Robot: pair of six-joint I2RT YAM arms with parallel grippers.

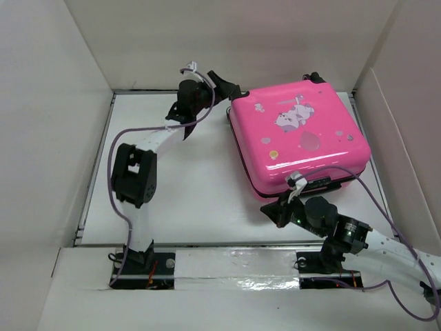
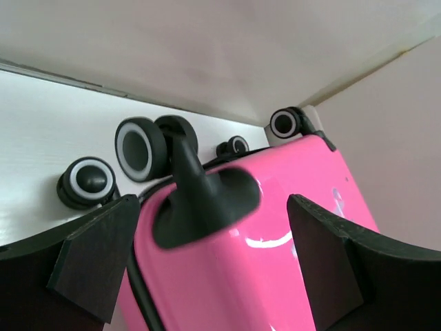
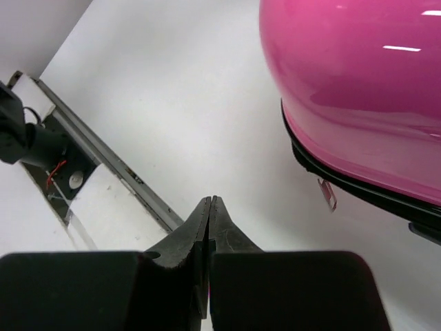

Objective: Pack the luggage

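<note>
Though seemingly zipped, the glossy rounded luggage [image 1: 310,148] lies flat.

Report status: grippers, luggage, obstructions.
Left gripper open, at wheels. Right gripper shut, empty. Luggage closed, lying flat. No obstruction seen.
</note>
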